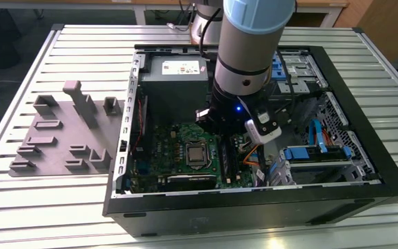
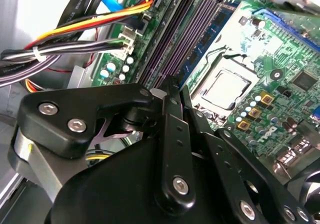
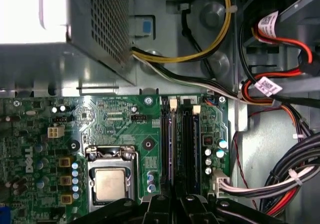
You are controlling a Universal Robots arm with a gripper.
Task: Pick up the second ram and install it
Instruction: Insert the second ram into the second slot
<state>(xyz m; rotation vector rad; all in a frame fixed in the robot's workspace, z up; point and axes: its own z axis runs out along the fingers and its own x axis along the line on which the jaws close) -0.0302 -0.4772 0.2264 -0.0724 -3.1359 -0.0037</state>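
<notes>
My gripper hangs inside the open computer case, low over the green motherboard. In the second wrist view its black fingers are closed together, tips right above the near end of the long black memory slots. The first wrist view has the gripper at the end of those slots, beside the processor socket. No separate stick shows between the fingers. I cannot tell whether the second ram sits in a slot under the tips.
The gray holder lies on the slatted table at the exterior view's left, outside the case. The power supply sits behind the board. Cable bundles and a drive cage with blue clips crowd the case's other side.
</notes>
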